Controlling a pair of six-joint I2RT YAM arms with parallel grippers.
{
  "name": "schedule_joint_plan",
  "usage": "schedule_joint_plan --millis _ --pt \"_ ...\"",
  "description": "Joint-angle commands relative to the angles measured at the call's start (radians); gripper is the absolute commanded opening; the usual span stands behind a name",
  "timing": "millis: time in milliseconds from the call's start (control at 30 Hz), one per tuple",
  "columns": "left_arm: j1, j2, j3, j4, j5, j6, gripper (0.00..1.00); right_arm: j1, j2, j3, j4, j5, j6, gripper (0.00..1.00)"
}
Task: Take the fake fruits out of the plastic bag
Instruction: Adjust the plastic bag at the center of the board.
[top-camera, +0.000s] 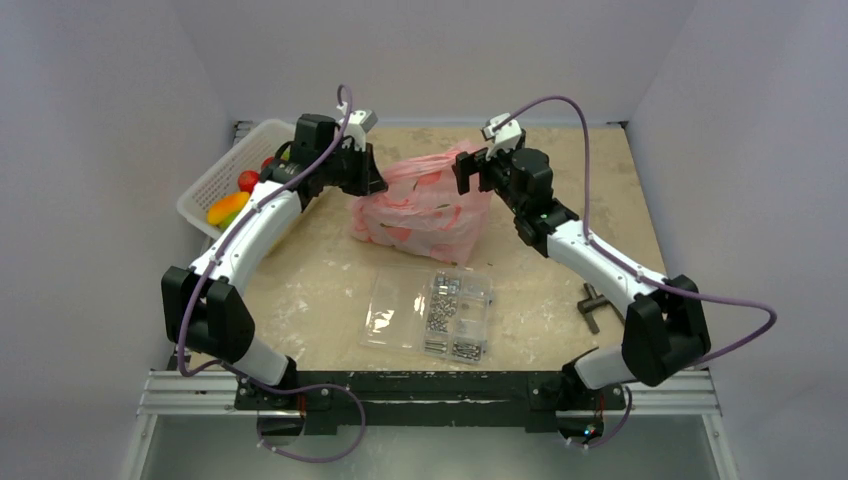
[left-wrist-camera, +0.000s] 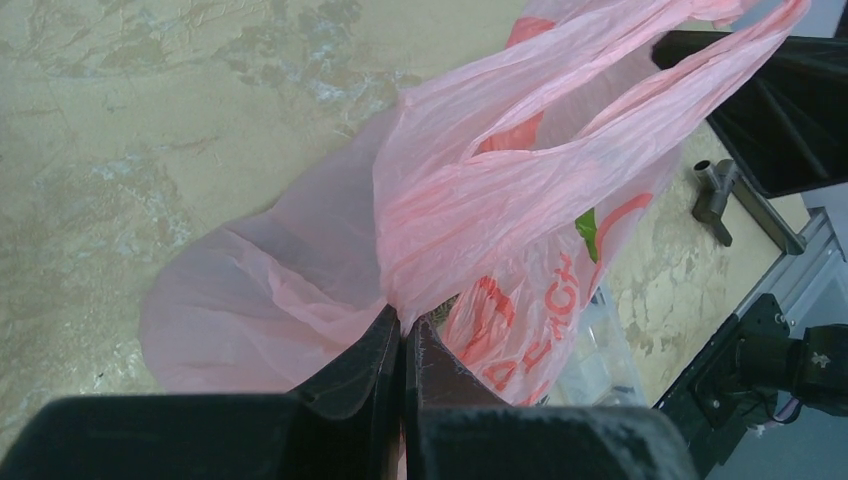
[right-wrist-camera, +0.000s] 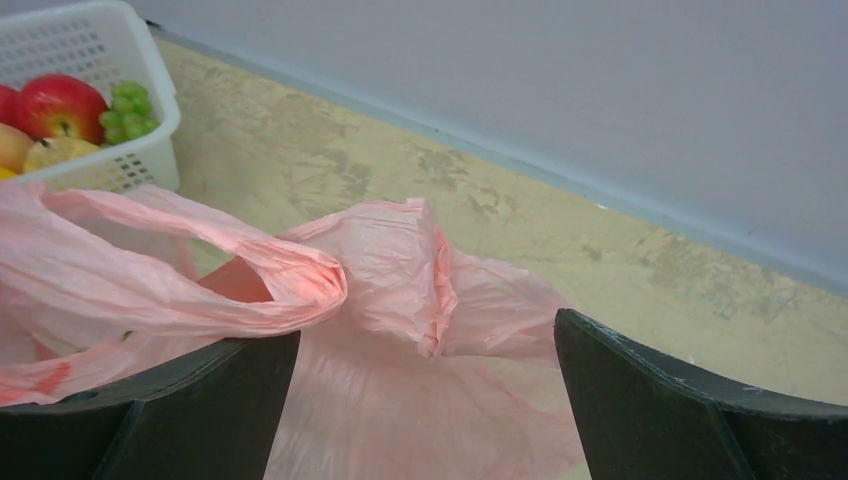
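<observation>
The pink plastic bag (top-camera: 425, 210) stands bunched up at the middle back of the table. My left gripper (top-camera: 372, 185) is at its left top corner, shut on a fold of the pink film (left-wrist-camera: 480, 200); the two jaws (left-wrist-camera: 408, 330) meet on it. My right gripper (top-camera: 462, 172) hovers at the bag's right top, open wide, with a loop handle (right-wrist-camera: 230, 270) draped over its left finger and nothing pinched. Fake fruits inside the bag are hidden except a small green patch (left-wrist-camera: 587, 232). Other fake fruits lie in the basket: a red apple (right-wrist-camera: 55, 105) and green grapes (right-wrist-camera: 128, 110).
A white basket (top-camera: 215, 175) sits at the back left beside the left arm. A clear case of metal screws (top-camera: 455, 310) and a flat clear sleeve (top-camera: 390, 305) lie in front of the bag. A dark metal tool (top-camera: 592, 305) lies by the right arm.
</observation>
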Motion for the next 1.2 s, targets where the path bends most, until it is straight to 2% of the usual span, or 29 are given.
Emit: schedule_joint_plan --millis 0,67,100,133,167,200,233,267,300,367,467,600,667,733,833,967,1067,1167 --pt "-0.009 -0.009 0.008 0.010 0.001 0.031 0.00 0.009 0.041 0.053 0.096 -0.023 -0.149 0.99" --pt "-0.012 -0.009 0.005 0.007 -0.007 0.034 0.00 0.009 0.056 0.037 0.164 -0.035 -0.161 0.99" --pt "-0.013 -0.009 0.002 0.007 -0.009 0.037 0.00 0.008 0.076 0.044 0.173 -0.037 -0.168 0.96" --pt "-0.018 -0.015 -0.002 0.007 -0.012 0.038 0.00 0.008 0.092 0.058 0.164 -0.038 -0.168 0.88" --pt "-0.020 -0.022 -0.011 0.015 -0.013 0.038 0.00 0.009 0.105 0.074 0.153 -0.028 -0.156 0.64" --pt "-0.020 -0.034 -0.023 0.026 -0.011 0.038 0.00 0.009 0.113 0.085 0.140 -0.008 -0.136 0.51" --pt "-0.019 -0.046 -0.038 0.039 -0.014 0.035 0.04 0.008 0.109 0.089 0.126 0.003 -0.109 0.22" --pt "-0.020 -0.059 -0.052 0.050 -0.025 0.025 0.13 0.009 0.095 0.079 0.123 0.003 -0.082 0.07" --pt "-0.021 -0.072 -0.064 0.056 -0.038 0.018 0.24 0.010 0.074 0.049 0.138 -0.009 -0.059 0.00" --pt "-0.025 -0.100 -0.058 0.052 -0.074 0.004 0.45 0.010 0.035 0.012 0.167 -0.035 -0.026 0.00" --pt "-0.050 -0.141 -0.011 0.004 -0.159 0.025 0.63 0.010 0.005 -0.001 0.145 -0.050 -0.010 0.00" --pt "-0.124 -0.142 0.082 -0.059 -0.307 0.105 0.78 0.010 0.002 0.011 0.132 -0.089 -0.012 0.00" --pt "-0.188 -0.137 0.101 -0.053 -0.426 0.174 0.83 0.010 0.012 0.025 0.115 -0.120 0.001 0.00" --pt "-0.257 -0.137 0.085 -0.009 -0.540 0.269 0.87 0.008 0.016 0.027 0.114 -0.148 0.039 0.00" --pt "-0.354 -0.145 0.029 0.084 -0.677 0.391 0.88 0.009 0.012 0.013 0.128 -0.166 0.062 0.00" --pt "-0.451 -0.132 -0.004 0.163 -0.786 0.483 0.90 0.008 -0.002 -0.006 0.149 -0.188 0.084 0.00" --pt "-0.498 -0.079 0.007 0.207 -0.872 0.512 0.90 0.009 -0.016 -0.011 0.163 -0.195 0.092 0.00" --pt "-0.509 -0.023 0.037 0.229 -0.939 0.479 0.88 0.002 -0.033 -0.023 0.186 -0.205 0.105 0.00"
